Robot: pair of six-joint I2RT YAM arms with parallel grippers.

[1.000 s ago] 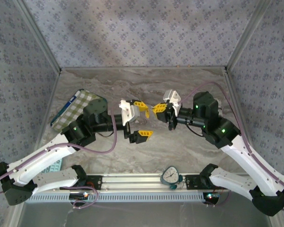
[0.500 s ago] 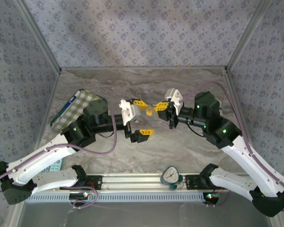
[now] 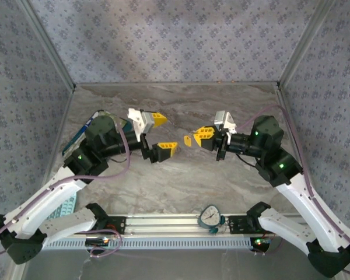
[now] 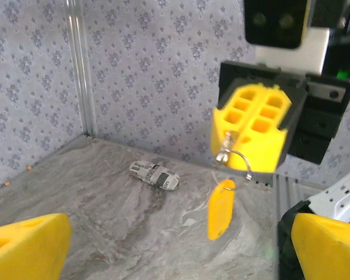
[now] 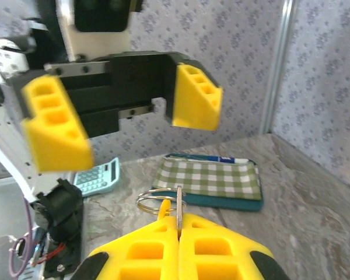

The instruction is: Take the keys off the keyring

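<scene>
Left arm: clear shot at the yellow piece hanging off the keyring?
Probably yes: the left gripper is open and faces the yellow piece, hanging free from the keyring in the shut right gripper; nothing between them.

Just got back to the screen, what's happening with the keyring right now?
The right tool is shut on the keyring, holding it above the table with the yellow-headed key dangling from it. The left tool faces it wide open across a gap, touching nothing. That key is not off yet.
</scene>
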